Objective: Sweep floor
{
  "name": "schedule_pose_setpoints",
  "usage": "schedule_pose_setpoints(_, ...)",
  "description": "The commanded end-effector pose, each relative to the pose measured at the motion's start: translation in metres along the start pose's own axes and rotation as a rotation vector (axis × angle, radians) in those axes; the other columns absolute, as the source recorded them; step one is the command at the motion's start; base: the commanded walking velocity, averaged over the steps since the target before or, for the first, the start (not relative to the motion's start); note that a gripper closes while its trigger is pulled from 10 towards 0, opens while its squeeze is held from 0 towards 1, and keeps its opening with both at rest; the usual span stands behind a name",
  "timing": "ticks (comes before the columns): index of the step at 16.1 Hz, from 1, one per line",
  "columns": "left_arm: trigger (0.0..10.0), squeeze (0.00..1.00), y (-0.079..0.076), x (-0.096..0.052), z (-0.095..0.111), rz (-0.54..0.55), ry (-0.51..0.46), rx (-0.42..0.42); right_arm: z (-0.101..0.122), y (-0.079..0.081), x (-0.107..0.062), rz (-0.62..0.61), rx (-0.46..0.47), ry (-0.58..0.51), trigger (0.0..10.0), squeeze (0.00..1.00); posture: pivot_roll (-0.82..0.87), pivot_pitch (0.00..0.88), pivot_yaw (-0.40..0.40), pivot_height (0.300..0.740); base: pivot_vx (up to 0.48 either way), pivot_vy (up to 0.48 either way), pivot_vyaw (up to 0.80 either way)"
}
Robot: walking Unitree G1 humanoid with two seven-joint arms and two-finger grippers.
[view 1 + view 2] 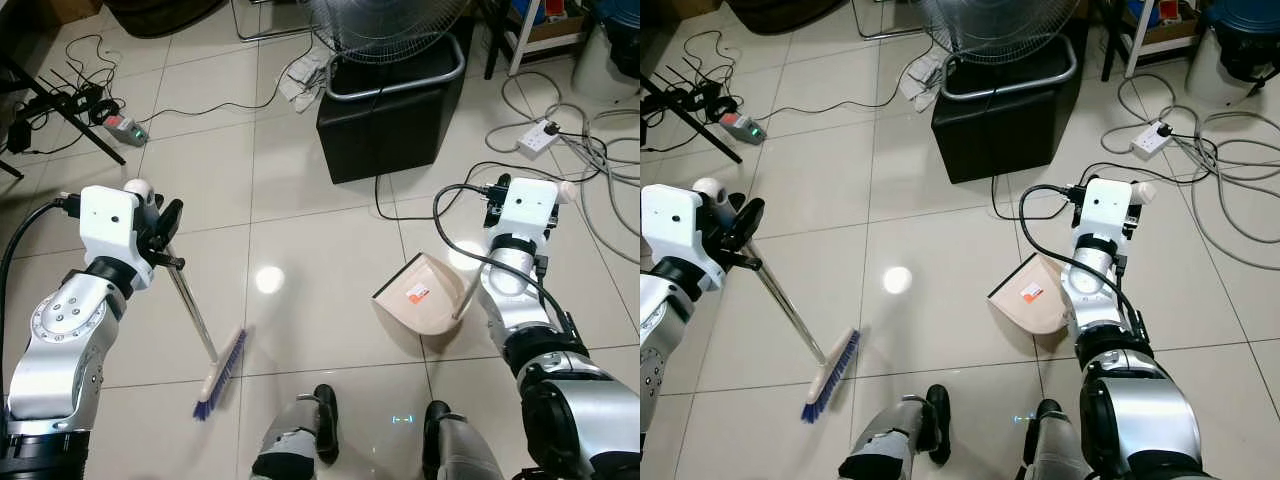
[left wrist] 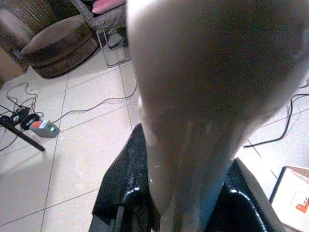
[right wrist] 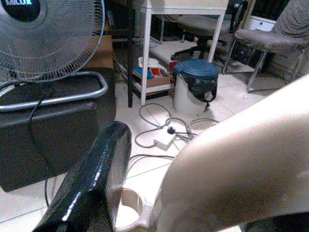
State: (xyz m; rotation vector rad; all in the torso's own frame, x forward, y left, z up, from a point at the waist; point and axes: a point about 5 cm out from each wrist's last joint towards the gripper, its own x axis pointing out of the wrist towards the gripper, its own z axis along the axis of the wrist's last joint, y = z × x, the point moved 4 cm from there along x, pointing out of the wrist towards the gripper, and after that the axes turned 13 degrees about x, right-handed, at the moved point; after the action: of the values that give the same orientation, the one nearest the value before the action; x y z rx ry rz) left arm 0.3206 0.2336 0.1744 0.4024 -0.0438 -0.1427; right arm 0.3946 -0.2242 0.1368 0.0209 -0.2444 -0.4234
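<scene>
My left gripper [image 1: 167, 233] is shut on the upper end of a broom's metal handle [image 1: 192, 305], whose cream knob [image 1: 137, 187] sticks out above it. The handle slants down to the broom head [image 1: 222, 372], whose blue bristles rest on the tiled floor in front of my left foot. In the left wrist view the cream grip [image 2: 207, 96] sits between both black fingers [image 2: 120, 188]. My right gripper [image 1: 556, 212] is open around the cream handle [image 3: 241, 164] of a beige dustpan [image 1: 420, 295], which rests on the floor at centre right with its mouth facing the broom.
A black box [image 1: 390, 110] carrying a standing fan [image 1: 385, 25] stands straight ahead. Cables and a white power strip [image 1: 540, 138] litter the floor at right. Another power strip [image 1: 125, 130] and cords lie at far left. A blue-lidded bin [image 3: 195, 84] is beyond. My feet [image 1: 325, 420] are below.
</scene>
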Motion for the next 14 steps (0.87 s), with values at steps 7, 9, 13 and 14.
schedule_pose_setpoints(7, 10.0, 0.00, 0.011, -0.001, 0.009, 0.036, -0.019, 0.028, -0.016, 0.008, -0.017, 0.025, 0.179, 0.060, 10.0, 1.00, 0.23, 0.225, 0.242, 0.740, 0.000, 0.000, 0.00)
schedule_pose_setpoints(9, 10.0, 0.00, 0.009, -0.001, 0.009, 0.031, -0.021, 0.023, -0.016, 0.010, -0.019, 0.053, 0.155, 0.046, 10.0, 1.00, 0.23, 0.231, 0.244, 0.740, 0.000, 0.000, 0.00)
schedule_pose_setpoints(13, 10.0, 0.00, 0.008, -0.001, 0.008, 0.032, -0.022, 0.018, -0.011, 0.011, -0.017, 0.076, 0.093, 0.012, 10.0, 1.00, 0.23, 0.237, 0.245, 0.740, 0.000, 0.000, 0.00)
schedule_pose_setpoints(14, 10.0, 0.00, 0.008, -0.001, 0.008, 0.032, -0.022, 0.018, -0.011, 0.008, -0.015, 0.059, 0.084, 0.018, 10.0, 1.00, 0.23, 0.236, 0.244, 0.740, 0.000, 0.000, 0.00)
